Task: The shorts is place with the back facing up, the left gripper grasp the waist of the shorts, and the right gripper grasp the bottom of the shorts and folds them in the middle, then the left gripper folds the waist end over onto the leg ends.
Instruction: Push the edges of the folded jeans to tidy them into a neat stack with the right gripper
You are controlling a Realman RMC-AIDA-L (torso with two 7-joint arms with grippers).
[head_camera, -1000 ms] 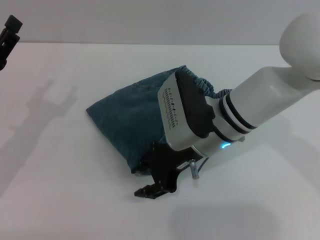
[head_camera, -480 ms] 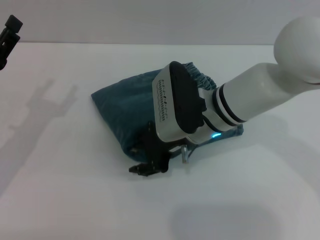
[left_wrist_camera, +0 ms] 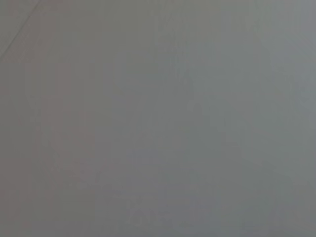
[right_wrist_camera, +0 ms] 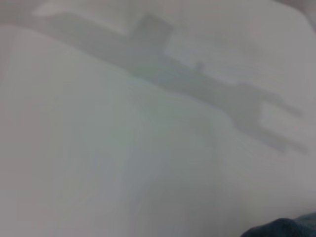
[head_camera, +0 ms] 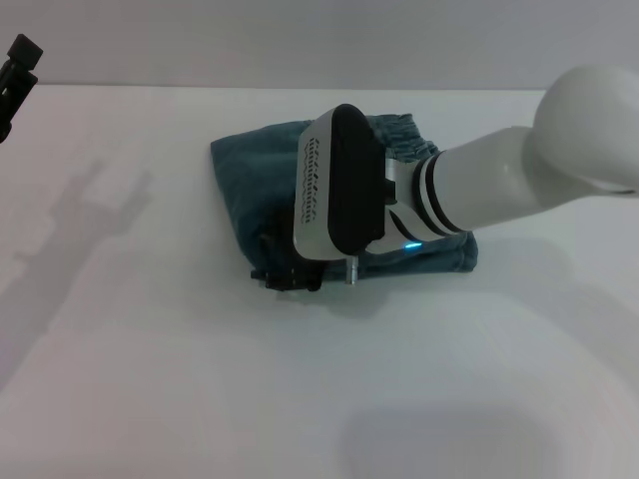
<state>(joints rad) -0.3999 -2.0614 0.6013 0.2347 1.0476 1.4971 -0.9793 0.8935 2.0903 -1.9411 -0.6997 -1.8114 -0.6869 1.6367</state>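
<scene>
I am looking down from the head camera at the shorts [head_camera: 250, 190], a teal bundle lying on the white desk [head_camera: 150, 379] a little past the middle, already doubled into a compact packet with the gathered waistband showing at its far right corner. My right arm is reaching across it from the right, its wrist housing covering most of the cloth, and the right pincer [head_camera: 283, 276] is sitting low at the packet's near left edge, touching or all but touching the fabric. I judge it is there to handle the leg hems for the fold, but the housing is hiding the fingertips, so I cannot tell whether it is gripping cloth or is free of it.

The right wrist camera is showing mostly bare desk, the arm's shadow, and a sliver of the teal cloth at one corner, which fits a pincer low at the edge of the packet.

The left pincer [head_camera: 18, 62] is parked high at the far left edge, well apart from the shorts; I cannot tell its state, and its wrist camera is giving me only blank grey.

There are rows of vent slots along the right wrist housing [head_camera: 312, 185]. I am seeing no brand or label on the shorts.
</scene>
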